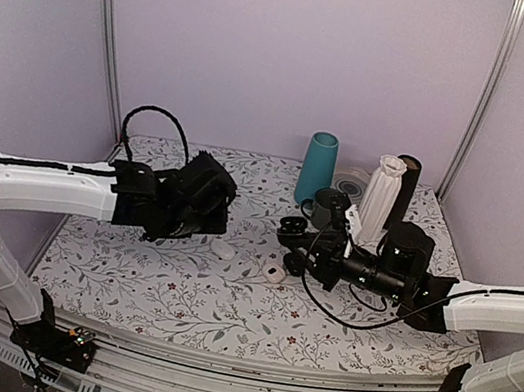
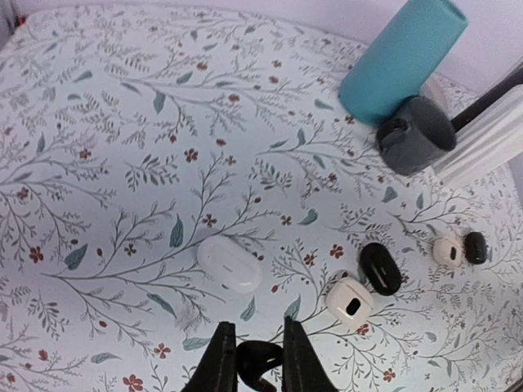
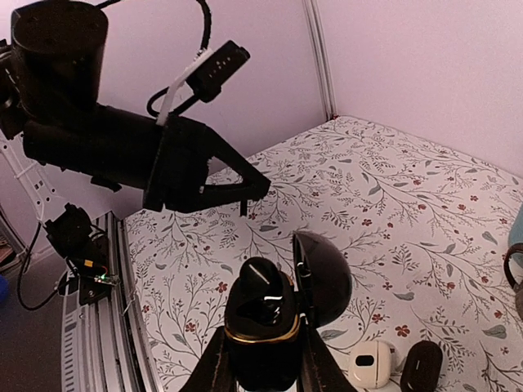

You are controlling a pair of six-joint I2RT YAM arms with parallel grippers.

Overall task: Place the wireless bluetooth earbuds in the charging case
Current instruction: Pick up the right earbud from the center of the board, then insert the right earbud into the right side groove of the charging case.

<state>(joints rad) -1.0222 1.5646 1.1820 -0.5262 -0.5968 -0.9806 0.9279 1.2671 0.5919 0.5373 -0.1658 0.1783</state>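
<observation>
My left gripper point(image 2: 256, 328) is shut on one small dark earbud point(image 2: 257, 361), held above the flowered table point(image 2: 122, 163). In the top view that gripper point(image 1: 208, 223) hovers left of centre. My right gripper point(image 3: 263, 353) is shut on the black charging case point(image 3: 261, 322), held upright in the air with its lid point(image 3: 325, 278) swung open to the right. A dark bud-like shape point(image 3: 260, 284) sits in the case's left socket. In the top view the case point(image 1: 291, 226) is a short way right of the left gripper, apart from it.
On the table lie a shut white case point(image 2: 230, 263), a small white open case point(image 2: 350, 300), a black oval case point(image 2: 381, 268) and two tiny pieces point(image 2: 447, 251). A teal cup point(image 1: 317, 167), dark mug point(image 2: 415, 135) and white ribbed vase point(image 1: 380, 199) stand at the back.
</observation>
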